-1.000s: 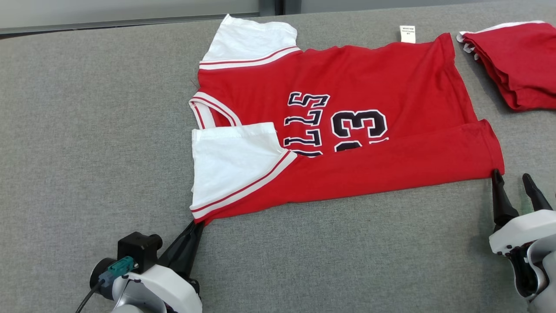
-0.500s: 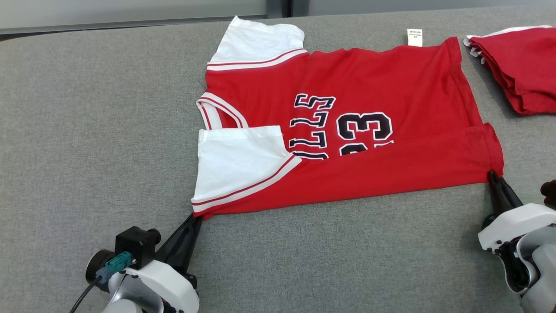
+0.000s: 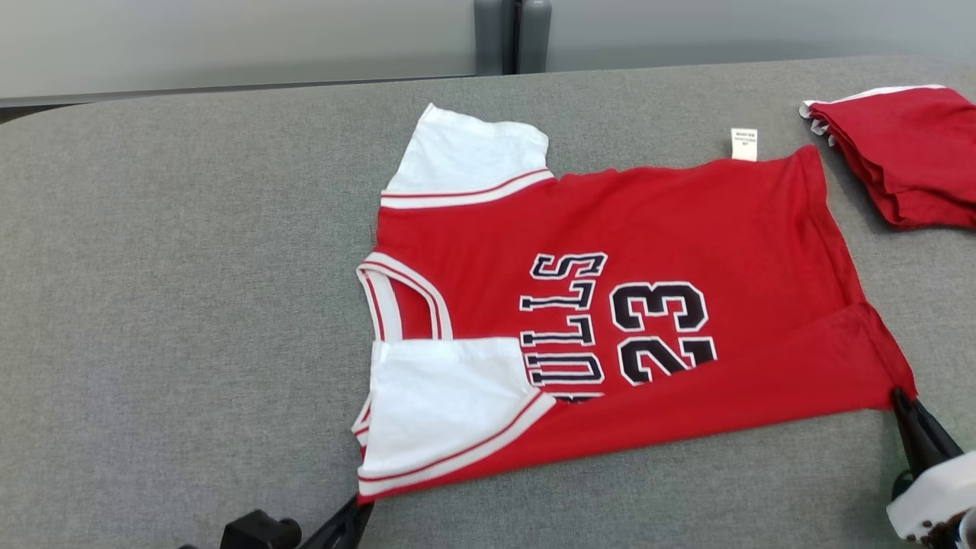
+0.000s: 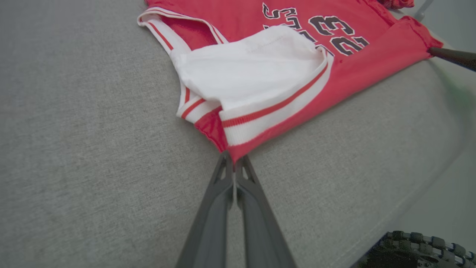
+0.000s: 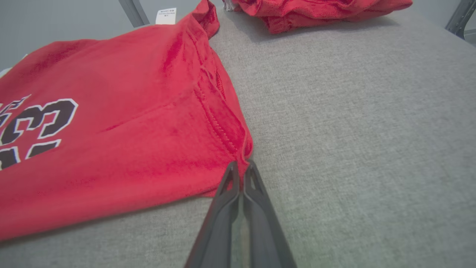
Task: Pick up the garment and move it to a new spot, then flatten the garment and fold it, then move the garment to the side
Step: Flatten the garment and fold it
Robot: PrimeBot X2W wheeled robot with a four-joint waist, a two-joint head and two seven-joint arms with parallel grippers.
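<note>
red jersey (image 3: 648,221) printed "ULLS", number "23"

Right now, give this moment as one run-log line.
left gripper: shut on jersey sleeve-end corner | right gripper: shut on hem corner | near edge: folded over

You have the red Bulls 23 jersey (image 3: 648,221) lying flat on the grey worktop (image 3: 152,305), collar left, hem right, white sleeves, near edge folded over the print.

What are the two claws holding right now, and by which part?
Both are shut on the red jersey: the left claw pinches the near corner below the white sleeve, and the right claw pinches the near hem corner.
</note>
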